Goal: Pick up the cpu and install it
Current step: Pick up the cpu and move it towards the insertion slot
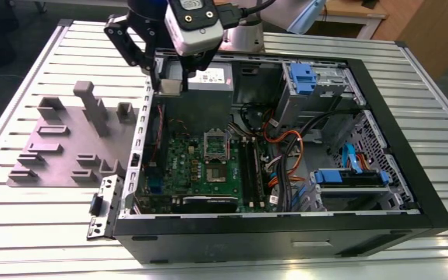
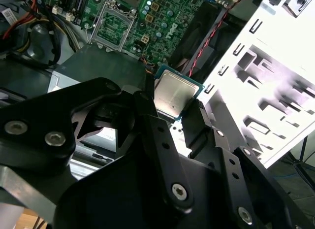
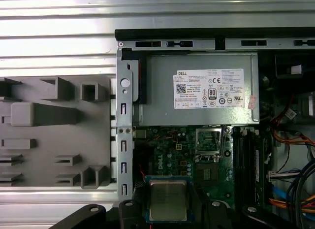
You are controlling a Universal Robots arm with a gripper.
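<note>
**Chip held in the pincer, socket lower and to the right**

Starting at the exterior view's left, we see one grey moulded tray (image 1: 60, 146) lying on the slatted bench (image 1: 21, 233). Just right of it, in the upper left of that frame, the single arm's pincer (image 1: 170, 87) hangs over the far left corner of the one open computer case (image 1: 410, 192). The pincer is closed narrow on the cpu (image 2: 173, 91). In the second wrist view its fingers (image 2: 147, 103) press on two opposite edges, and the chip's metal top is bare between them. So the cpu is off the bench and in the air, just beside the grey power box (image 1: 208, 74) with the white label.

We judge that the relation that matters is this one. In the exterior view the socket (image 1: 216, 170) lies down and to the right of the held chip, well apart from it and deeper inside the case. The chip is near enough square to have no long axis, and in the first wrist view its edges run parallel to the socket's.

By our count there is one cpu, one socket, one pincer, one tray and one case.
</note>
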